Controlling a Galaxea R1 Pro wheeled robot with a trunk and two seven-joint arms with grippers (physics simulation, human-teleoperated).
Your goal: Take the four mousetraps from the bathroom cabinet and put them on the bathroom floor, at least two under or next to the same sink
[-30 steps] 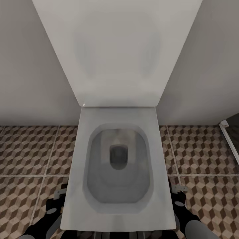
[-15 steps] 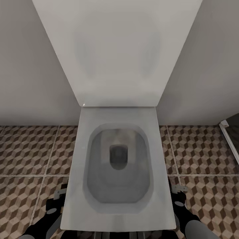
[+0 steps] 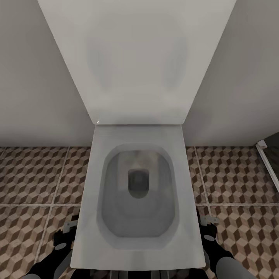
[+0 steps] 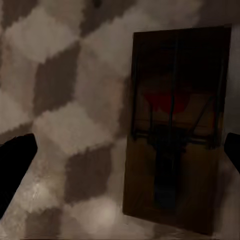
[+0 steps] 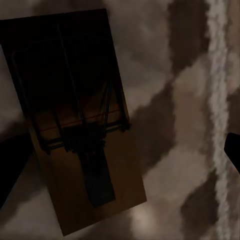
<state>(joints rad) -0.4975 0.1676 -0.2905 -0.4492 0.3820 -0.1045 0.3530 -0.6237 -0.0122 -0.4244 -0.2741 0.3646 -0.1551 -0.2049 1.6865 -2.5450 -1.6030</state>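
Hanging spread over the floor (image 4: 65,100), the left jaws (image 4: 125,155) frame a mousetrap (image 4: 175,130) lying flat; the right jaws (image 5: 125,160) stand spread over another mousetrap (image 5: 75,125); both lie beside the toilet (image 3: 137,186), so the sink requirement may fail.

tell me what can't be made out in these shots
- Both arms' ends, head view: tucked under the toilet rim.
- Left claw: fingertips cut off by the left wrist view's edges, wide apart over a mousetrap lying on the floor; contact unclear.
- Right claw: same, over the second mousetrap, dark and blurred.
- Sink and cabinet: whether they are near cannot be told.
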